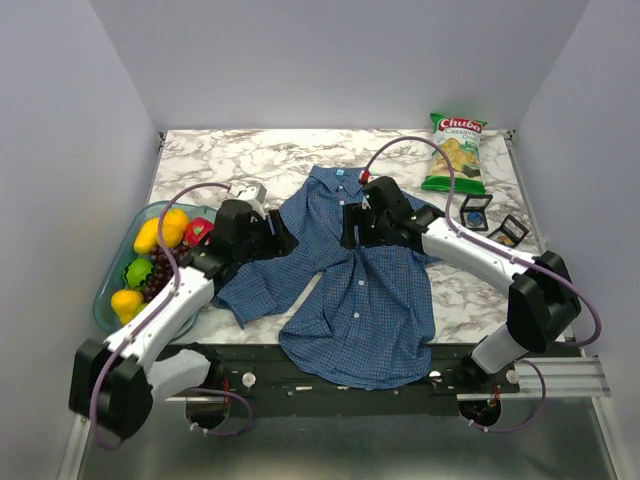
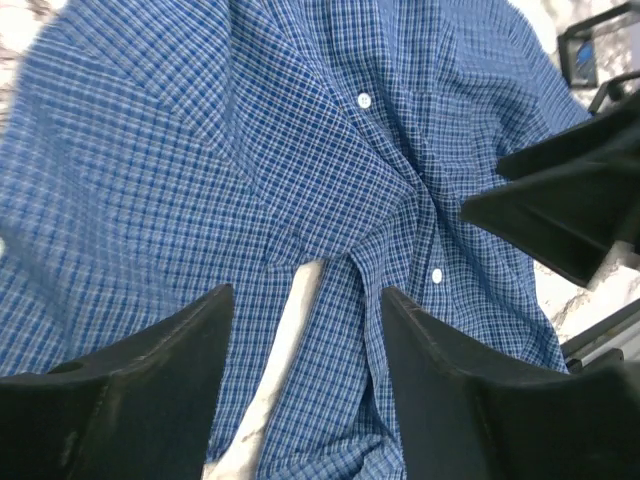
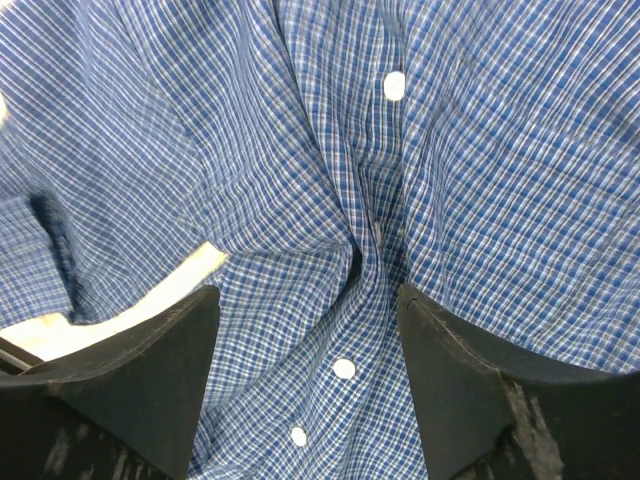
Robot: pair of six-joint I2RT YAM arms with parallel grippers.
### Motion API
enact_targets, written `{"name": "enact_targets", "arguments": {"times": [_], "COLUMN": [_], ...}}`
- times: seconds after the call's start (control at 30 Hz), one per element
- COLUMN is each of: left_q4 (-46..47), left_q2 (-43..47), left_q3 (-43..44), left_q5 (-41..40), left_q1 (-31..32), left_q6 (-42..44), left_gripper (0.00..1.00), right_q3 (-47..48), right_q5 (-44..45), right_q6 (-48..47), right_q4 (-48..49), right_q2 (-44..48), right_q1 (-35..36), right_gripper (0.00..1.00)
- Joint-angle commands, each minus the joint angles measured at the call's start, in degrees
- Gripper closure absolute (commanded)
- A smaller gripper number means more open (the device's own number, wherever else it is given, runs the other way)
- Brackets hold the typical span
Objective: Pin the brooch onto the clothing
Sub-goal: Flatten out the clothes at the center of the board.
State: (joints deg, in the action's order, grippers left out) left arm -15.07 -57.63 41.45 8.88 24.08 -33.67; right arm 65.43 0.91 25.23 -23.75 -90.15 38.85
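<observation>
- Left of the shirt (image 1: 350, 290): a green-tinted tray (image 1: 106, 292) holding two yellow fruits (image 1: 172, 226), a red one (image 1: 199, 231), a green one (image 1: 138, 271), dark grapes (image 1: 156, 285) and another yellow piece at the near end.
- Right of the shirt: two small black cases (image 1: 476, 212), lids open, something blue in one and something golden in the other, too small to name.
- Beyond the shirt's right shoulder: a green snack bag (image 1: 455, 153) reading "Chuba" in red, with blurred smaller print below.
- Shirt itself: spread front up on the marble table (image 1: 230, 160), hem reaching over the near edge, light-blue neck label (image 1: 340, 172) at the collar, its lettering illegible.
- Left gripper (image 2: 305, 300): jaws apart above the shirt's front, gripping nothing.
- Right gripper (image 3: 305, 300): jaws likewise spread over the buttoned placket, white buttons (image 3: 395, 86) in sight, nothing held.
</observation>
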Motion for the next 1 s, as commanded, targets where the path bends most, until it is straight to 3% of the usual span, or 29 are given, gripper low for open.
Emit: {"name": "enact_targets", "arguments": {"times": [0.0, 0.1, 0.27, 0.63, 0.97], "left_q4": [10.04, 10.24, 10.15, 6.63, 3.03], "left_q2": [-9.68, -17.77, -29.28, -45.9, -53.2], "left_q3": [4.69, 6.88, 11.71, 19.28, 26.3], "left_q5": [5.18, 5.7, 7.73, 11.24, -0.62], "left_q1": [0.27, 0.18, 0.1, -3.77, -8.34], "left_q6": [-1.58, -0.52, 1.85, 2.47, 9.32], "left_gripper": [0.35, 0.41, 0.62, 0.74, 0.79], "right_q3": [3.56, 3.65, 2.43, -1.18, -1.19], "right_q5": [2.08, 1.55, 1.29, -2.66, -4.16], "right_q6": [-2.12, -2.47, -2.56, -4.4, -6.6], "right_q4": [-3.76, -4.11, -4.38, -4.82, -4.99], "right_q2": [0.68, 1.03, 1.91, 3.93, 1.91], "right_q1": [-1.58, -2.72, -4.74, -12.56, -19.24], "right_gripper": [0.2, 0.19, 0.18, 0.18, 0.17]}}
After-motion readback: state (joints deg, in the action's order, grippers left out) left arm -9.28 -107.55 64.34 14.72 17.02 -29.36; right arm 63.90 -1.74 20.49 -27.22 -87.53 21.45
